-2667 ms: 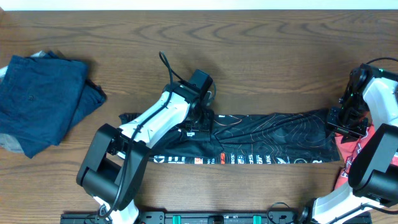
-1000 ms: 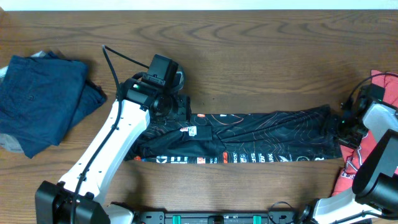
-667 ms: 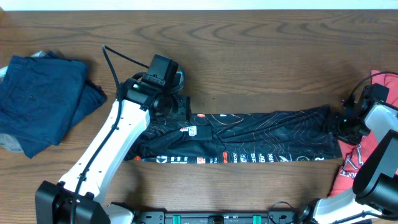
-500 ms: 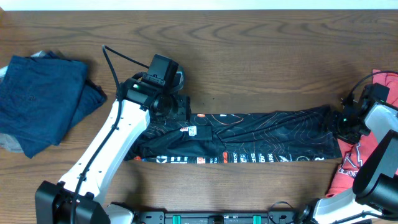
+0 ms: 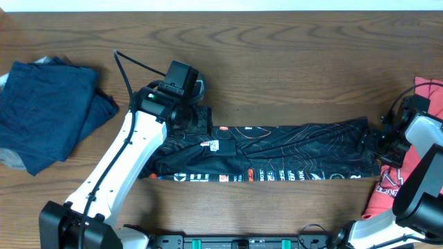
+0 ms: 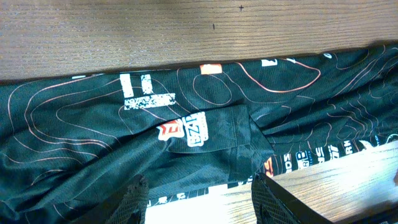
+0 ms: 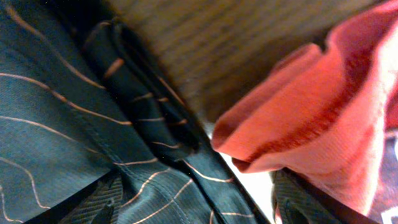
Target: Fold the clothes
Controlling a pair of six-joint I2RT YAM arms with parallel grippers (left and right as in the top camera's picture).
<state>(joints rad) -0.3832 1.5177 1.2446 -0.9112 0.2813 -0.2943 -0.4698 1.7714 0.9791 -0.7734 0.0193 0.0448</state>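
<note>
The black sports shirt (image 5: 291,152) with thin orange contour lines lies as a long folded strip across the table's middle, white lettering along its front edge. My left gripper (image 5: 199,119) hovers open over the strip's left upper part. In the left wrist view the shirt (image 6: 205,124) crosses the middle of the frame and the open jaws (image 6: 199,202) hold nothing. My right gripper (image 5: 383,142) is at the strip's right end. In the right wrist view its jaws (image 7: 202,199) are spread with shirt fabric (image 7: 74,124) between them.
A red T-shirt (image 5: 415,149) with white print lies bunched at the right edge under my right arm, touching the black shirt's end; it also shows in the right wrist view (image 7: 323,112). A folded navy garment (image 5: 48,111) lies at the far left.
My left arm swung left and now hovers near the strip's left end, still in the last second. My right gripper moved down to the right end; the red T-shirt shifted slightly.
</note>
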